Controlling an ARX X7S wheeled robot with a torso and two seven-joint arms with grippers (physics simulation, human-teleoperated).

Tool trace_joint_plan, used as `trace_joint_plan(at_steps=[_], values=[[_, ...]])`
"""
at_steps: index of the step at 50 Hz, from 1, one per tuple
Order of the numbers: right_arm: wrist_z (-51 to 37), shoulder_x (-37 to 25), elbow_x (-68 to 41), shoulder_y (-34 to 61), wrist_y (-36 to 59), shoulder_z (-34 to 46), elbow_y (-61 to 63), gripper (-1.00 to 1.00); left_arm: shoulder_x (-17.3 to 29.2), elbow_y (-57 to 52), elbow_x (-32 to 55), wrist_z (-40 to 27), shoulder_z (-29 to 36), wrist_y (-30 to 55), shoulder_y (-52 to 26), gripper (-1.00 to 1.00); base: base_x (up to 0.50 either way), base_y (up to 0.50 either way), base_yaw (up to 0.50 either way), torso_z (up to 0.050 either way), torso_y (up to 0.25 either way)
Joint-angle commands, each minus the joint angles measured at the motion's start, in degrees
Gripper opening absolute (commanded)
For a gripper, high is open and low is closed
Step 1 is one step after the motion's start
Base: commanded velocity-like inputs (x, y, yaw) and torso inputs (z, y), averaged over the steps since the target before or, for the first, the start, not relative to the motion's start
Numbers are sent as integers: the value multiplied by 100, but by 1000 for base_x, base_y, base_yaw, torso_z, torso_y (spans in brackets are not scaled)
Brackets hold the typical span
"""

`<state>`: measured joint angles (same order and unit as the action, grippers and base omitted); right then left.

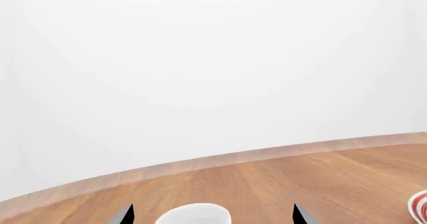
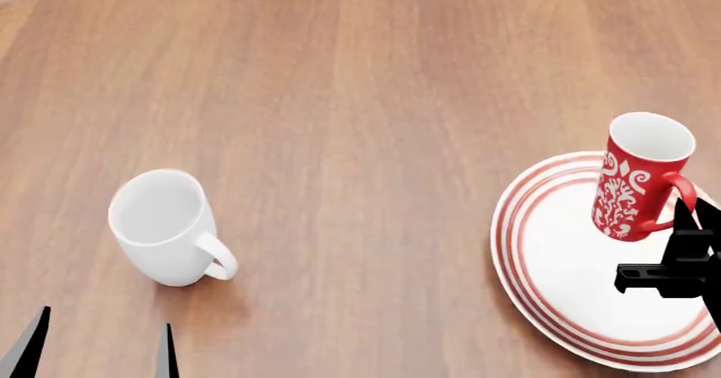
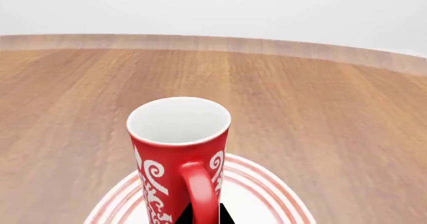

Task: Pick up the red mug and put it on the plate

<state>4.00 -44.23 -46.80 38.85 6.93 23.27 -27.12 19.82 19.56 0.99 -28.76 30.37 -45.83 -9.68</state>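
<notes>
- Showing upright over the plate [image 2: 541, 285], toward its far edge: the red mug [image 2: 636, 180], long axis vertical, open mouth up, no tilt to see.
- Pointing its handle [image 3: 200, 194] straight back at the right gripper [image 2: 681, 264], which sits just behind the mug on the near side.
- Showing in the right wrist view two dark fingertips [image 3: 185, 215] close on both sides of the handle; narrow, pinching the handle.
- Judging the task nearly finished: mug base is over the plate, but whether it touches or still hangs above not sure from these pictures; the letting go and the pulling back not yet done.
- Needing for the coming move a lowering of the held mug onto the plate if any gap is left, then a retreat along the handle line, toward the robot, away from the mug; any sideways pull could tip so tall a mug.
- Hanging far away at the other side: the left gripper [image 2: 96, 344], fingers spread wide, holding nothing, with the white mug [image 2: 164, 226] just in front of it.
- Lying well apart from the plate, this white mug plays no part; right arm clearly the nearer one.
</notes>
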Motion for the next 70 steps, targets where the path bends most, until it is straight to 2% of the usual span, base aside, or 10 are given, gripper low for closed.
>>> trace_joint_plan(at_steps=[1, 30, 45, 70], values=[[15, 20, 64, 19, -57, -50, -31, -100, 4, 4, 16, -2, 12, -8, -4, 100, 0, 0, 0, 2, -98], [-66, -76, 20, -3, -80, -145, 226, -100, 2, 46, 125, 20, 49, -93, -19, 100, 0, 0, 0, 1, -60], [-219, 194, 402, 192, -334, -58, -366, -100, 7, 54, 157, 31, 68, -109, -26, 100, 0, 0, 0, 0, 0], [-118, 317, 413, 128, -447, -41, -424, -100, 3, 71, 139, -12, 65, -141, -30, 100, 0, 0, 0, 0, 0]])
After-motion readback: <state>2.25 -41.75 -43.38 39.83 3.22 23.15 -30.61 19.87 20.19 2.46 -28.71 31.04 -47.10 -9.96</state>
